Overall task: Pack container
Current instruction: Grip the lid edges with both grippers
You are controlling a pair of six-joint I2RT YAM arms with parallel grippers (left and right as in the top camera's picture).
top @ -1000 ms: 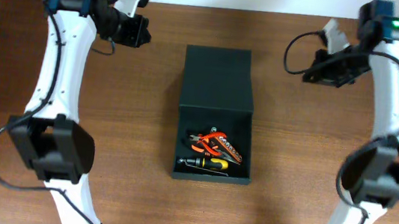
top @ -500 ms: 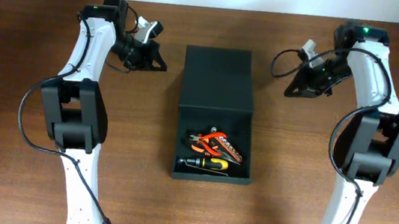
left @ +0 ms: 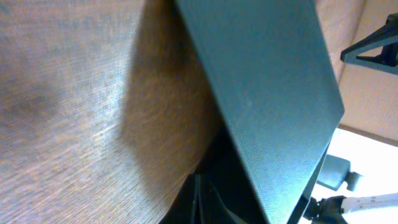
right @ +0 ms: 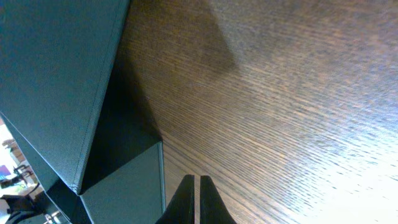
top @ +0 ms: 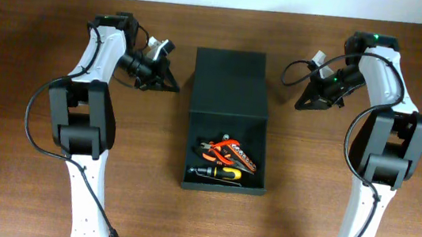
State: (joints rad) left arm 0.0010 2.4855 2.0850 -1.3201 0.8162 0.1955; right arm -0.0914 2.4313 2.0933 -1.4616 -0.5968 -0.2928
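Dark green-black, the container point(top: 223, 188) sits at the middle of the wooden table point(top: 148, 183), its flap lid open at the far side. Orange-handled pliers point(top: 227, 152) and a yellow-and-black screwdriver point(top: 222, 172) lie in its near half. The left gripper point(top: 169, 84) hangs just beside the lid's left edge and the right gripper point(top: 300, 105) is near its right edge, both with fingers pressed together on nothing.

Dark container point(top: 227, 120) — lid open, mid-table.

left tool point(left: 199, 194) cut off at frame bottom — container point(left: 261, 93) runs past edges
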